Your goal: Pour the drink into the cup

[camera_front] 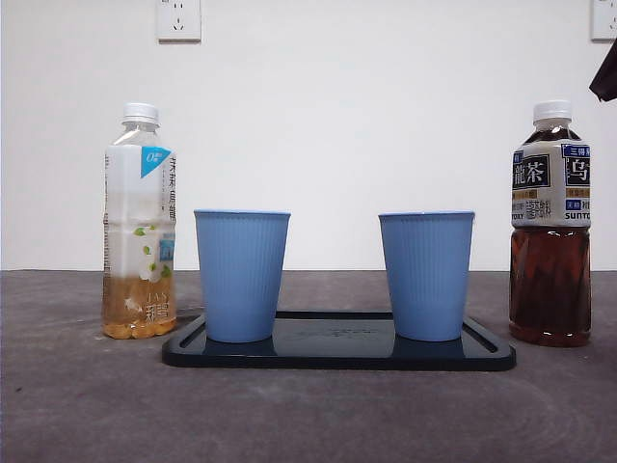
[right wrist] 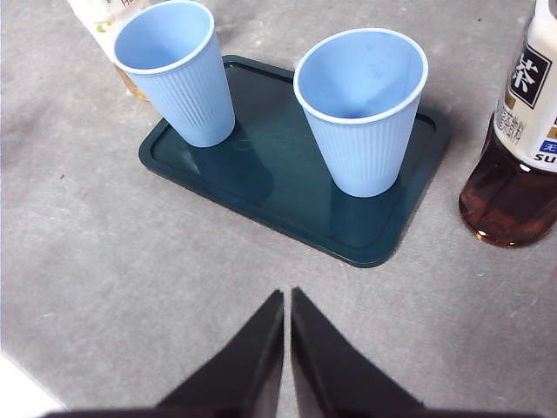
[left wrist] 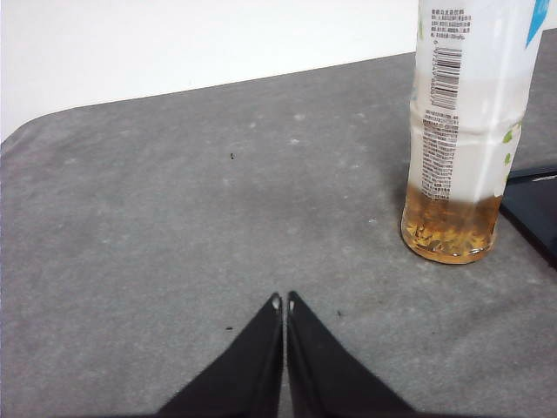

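Note:
Two blue ribbed cups stand upright and empty on a dark tray (camera_front: 337,355): one on the left (camera_front: 241,275) (right wrist: 177,71), one on the right (camera_front: 426,275) (right wrist: 361,109). A pale tea bottle (camera_front: 141,222) (left wrist: 461,131) with a white cap stands left of the tray, holding a little amber drink. A dark oolong tea bottle (camera_front: 550,224) (right wrist: 520,148) stands right of the tray. My left gripper (left wrist: 284,302) is shut, low over bare table, apart from the pale bottle. My right gripper (right wrist: 287,294) is shut, above the table beside the tray's edge. A black arm tip (camera_front: 605,72) shows at the top right.
The table (camera_front: 308,415) is grey and matte, with a white wall behind it. Two wall sockets (camera_front: 178,19) sit high on the wall. The tray's rim (right wrist: 348,252) lies between my right gripper and the cups.

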